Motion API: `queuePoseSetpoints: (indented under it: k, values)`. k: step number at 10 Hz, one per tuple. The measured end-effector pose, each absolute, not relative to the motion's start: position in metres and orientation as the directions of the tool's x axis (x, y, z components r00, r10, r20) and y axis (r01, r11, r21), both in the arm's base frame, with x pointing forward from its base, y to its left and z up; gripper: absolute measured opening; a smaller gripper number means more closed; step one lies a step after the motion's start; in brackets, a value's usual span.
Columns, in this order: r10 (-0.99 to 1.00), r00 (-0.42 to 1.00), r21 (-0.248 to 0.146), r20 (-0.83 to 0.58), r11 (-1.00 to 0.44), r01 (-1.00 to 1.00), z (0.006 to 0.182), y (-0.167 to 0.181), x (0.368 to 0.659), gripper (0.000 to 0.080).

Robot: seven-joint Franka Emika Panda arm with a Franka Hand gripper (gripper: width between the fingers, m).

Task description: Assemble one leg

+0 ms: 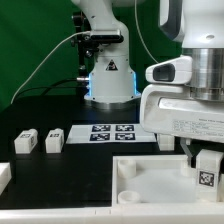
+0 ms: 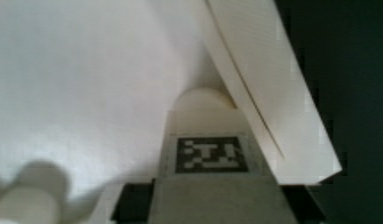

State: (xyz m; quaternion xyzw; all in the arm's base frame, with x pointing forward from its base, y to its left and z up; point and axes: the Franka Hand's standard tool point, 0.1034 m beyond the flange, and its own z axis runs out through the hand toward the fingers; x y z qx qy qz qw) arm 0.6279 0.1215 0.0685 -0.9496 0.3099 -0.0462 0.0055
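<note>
Pincer (image 1: 205,160) clamped on the leg (image 1: 207,172), tag facing out, leg standing in a socket of the panel (image 1: 150,180) at its near right corner. Spare legs (image 1: 27,141) waiting on the worktop (image 1: 50,115).

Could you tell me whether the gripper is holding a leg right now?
Yes: the gripper is shut on the leg, its tag facing out, above the panel.

No readable text, only square tags on leg (image 2: 213,153), marker board (image 1: 111,132)
</note>
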Motion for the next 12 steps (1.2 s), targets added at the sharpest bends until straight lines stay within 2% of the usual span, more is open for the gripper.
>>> queuePoseSetpoints:
  k: [2,3,6,7,8,9,11,12]
  values:
    - [-0.770,0.635,-0.067,0.061,-0.638,-0.767,0.0682,0.1199,0.6286,0.0291]
    - [-0.868,0.496,-0.087,0.015,-0.496,-0.864,0.0683,0.1170,0.6294,0.0291]
    - [-0.991,0.100,-0.052,-0.087,-0.096,-0.994,0.0671,0.1194,0.6316,0.0291]
    - [-0.985,-0.086,-0.065,-0.148,0.096,-0.993,0.0668,0.1202,0.6311,0.0291]
    - [-0.963,-0.207,-0.061,-0.170,0.220,-0.974,0.0667,0.1205,0.6314,0.0292]
    - [-0.952,-0.254,-0.054,-0.172,0.267,-0.962,0.0668,0.1209,0.6315,0.0292]
    - [-0.950,-0.263,-0.052,-0.170,0.275,-0.960,0.0661,0.1200,0.6312,0.0298]
    - [-0.950,-0.262,-0.051,-0.169,0.274,-0.960,0.0659,0.1199,0.6311,0.0502]
